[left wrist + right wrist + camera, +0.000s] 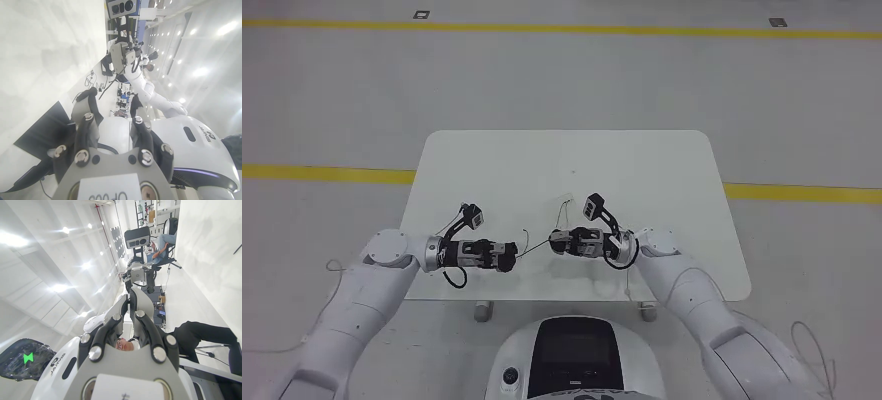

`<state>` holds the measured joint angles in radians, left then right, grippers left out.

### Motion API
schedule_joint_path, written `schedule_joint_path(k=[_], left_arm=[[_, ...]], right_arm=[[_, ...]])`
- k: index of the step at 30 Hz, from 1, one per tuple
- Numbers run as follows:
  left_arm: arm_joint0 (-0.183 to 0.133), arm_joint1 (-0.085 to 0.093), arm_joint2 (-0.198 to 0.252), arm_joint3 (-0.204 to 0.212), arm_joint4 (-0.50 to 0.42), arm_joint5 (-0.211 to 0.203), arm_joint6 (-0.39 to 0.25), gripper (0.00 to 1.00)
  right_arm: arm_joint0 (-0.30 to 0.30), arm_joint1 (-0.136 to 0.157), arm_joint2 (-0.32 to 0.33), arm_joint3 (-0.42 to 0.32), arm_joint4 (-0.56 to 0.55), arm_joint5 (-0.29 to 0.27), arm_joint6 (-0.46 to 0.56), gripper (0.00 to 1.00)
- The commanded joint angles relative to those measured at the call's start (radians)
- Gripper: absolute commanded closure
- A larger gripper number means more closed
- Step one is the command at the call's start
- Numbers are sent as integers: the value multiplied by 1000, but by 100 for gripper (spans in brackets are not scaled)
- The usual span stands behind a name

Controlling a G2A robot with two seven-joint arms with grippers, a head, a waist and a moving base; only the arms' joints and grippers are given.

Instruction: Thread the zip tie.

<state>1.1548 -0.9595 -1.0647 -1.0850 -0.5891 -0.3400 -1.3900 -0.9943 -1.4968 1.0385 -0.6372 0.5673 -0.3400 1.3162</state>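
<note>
Right pincer (552,243) pinches a thin, stiff black zip tie (108,87).

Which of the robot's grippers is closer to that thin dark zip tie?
Right. The right gripper is shut on one end of the zip tie; the open left gripper sits just off its free tip.

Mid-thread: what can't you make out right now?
Head and slot of the zip tie: too small, top view.
Where the right gripper pinches it: hidden by its own shut fingers, right wrist view.
Whether the strap tip touches the open left gripper: too thin, top view.
</note>
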Motion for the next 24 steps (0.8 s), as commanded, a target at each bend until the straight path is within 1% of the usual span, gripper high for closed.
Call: schedule_joint_path(k=[1, 6, 7, 8, 9, 10, 12, 14, 17, 21, 24], left_arm=[[0, 0, 0, 0, 0, 0, 0, 0], [0, 0, 0, 0, 0, 0, 0, 0], [1, 0, 0, 0, 1, 2, 8, 0], [3, -1, 3, -3, 8, 6, 32, 0], [5, -1, 5, -10, 6, 4, 40, 0], [8, -2, 6, -14, -8, 0, 30, 0], [9, -5, 8, -10, -58, 0, 0, 0], [9, -8, 25, -23, -80, 0, 0, 0], [-1, -13, 47, -23, -103, 0, 0, 0], [-16, -22, 80, -25, -142, 0, 0, 0], [-18, -22, 81, -24, -141, 0, 0, 0]], right_arm=[[0, 1, 2, -4, -6, 0, -6, 100], [0, 1, 2, -4, -6, 0, -6, 100], [0, 1, 2, -4, -6, 0, -6, 100], [-8, 0, 1, -18, -4, 5, -22, 100], [-17, 0, 1, -36, 2, 7, -28, 100], [-27, 0, 1, -53, 11, 10, -27, 100], [-44, 0, 1, -83, 28, 9, -26, 100], [-56, -2, -3, -103, 52, 13, -13, 100], [-61, -5, -13, -111, 55, 8, -27, 100], [-64, -14, -26, -110, 89, 0, -41, 100], [-63, -14, -26, -110, 88, 0, -45, 100]])
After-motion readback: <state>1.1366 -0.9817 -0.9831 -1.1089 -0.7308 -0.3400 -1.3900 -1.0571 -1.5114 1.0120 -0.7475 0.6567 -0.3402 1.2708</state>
